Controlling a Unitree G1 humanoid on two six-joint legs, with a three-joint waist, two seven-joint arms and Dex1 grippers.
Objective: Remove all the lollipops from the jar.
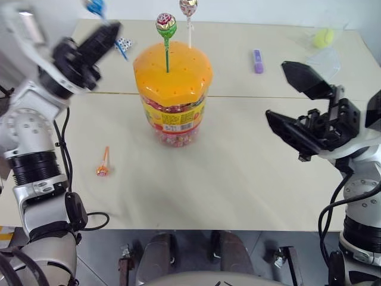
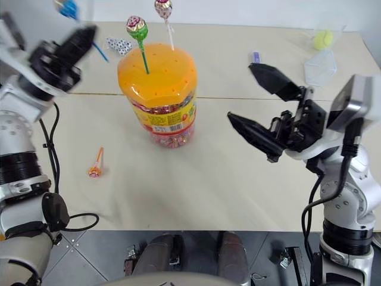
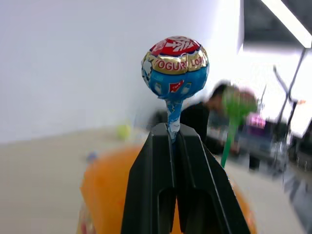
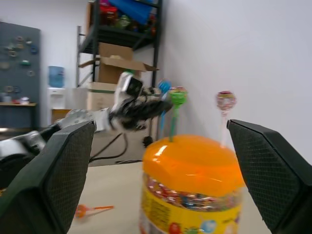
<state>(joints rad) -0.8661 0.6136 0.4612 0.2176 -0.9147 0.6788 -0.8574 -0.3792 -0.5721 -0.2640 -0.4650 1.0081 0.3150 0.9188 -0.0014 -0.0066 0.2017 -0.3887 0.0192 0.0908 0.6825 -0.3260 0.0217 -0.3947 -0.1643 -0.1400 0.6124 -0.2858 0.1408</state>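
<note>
Wide cream surface (image 1: 250,167) fills the head view, and centre stage, a little above the middle of the frame, stands the jar (image 1: 173,95), upright, orange domed lid on, yellow-red label facing us. On the right side of the frame the right end effector (image 1: 292,95) hangs above the surface, its two black fingers spread as wide as they go, nothing between them, well apart from the jar. Upper left of the frame: the left end effector (image 1: 107,33), raised off the surface, clamped tight on the stick of the blue lollipop (image 1: 95,7), the blue-and-gold wrapped head sticking up past the fingertips right at the top edge. Two more are planted in the lid: the green lollipop (image 1: 166,25) on its green stick at centre top, and just right of it the white-stick lollipop (image 1: 188,7) toward the lid's far edge. Lower left of the jar, the orange lollipop (image 1: 103,169) lies flat on the surface, clear of everything. Far side, right of the jar, a purple marker (image 1: 258,61), and up in the top right corner a clear plastic container (image 1: 324,56)
</note>
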